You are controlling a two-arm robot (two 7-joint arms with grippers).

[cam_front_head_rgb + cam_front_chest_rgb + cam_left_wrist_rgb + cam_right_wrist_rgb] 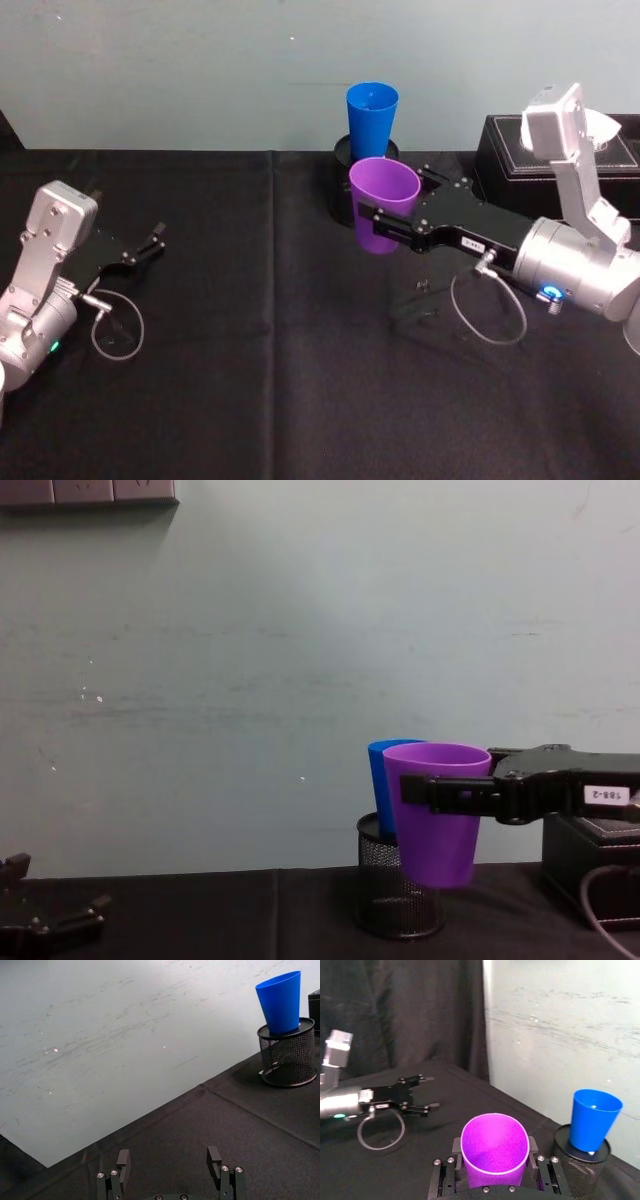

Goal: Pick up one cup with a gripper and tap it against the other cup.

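Right tool (393,197): clamped on purple cup (440,830); chest view shows the cup clear of counter (200,910). Blue cup (280,1002): left wrist view shows it seated on mesh pot (288,1057). Left tool (155,240): fingers apart.

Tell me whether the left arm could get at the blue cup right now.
Probably yes, though it is far. The left gripper sits open over bare cloth, nothing between it and the blue cup on the pot; the purple cup in the right gripper crowds only its front.

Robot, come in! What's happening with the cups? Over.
Right gripper shut on purple cup, held aloft. Left gripper open, parked left. Blue cup on mesh pot just behind. Nothing between them.
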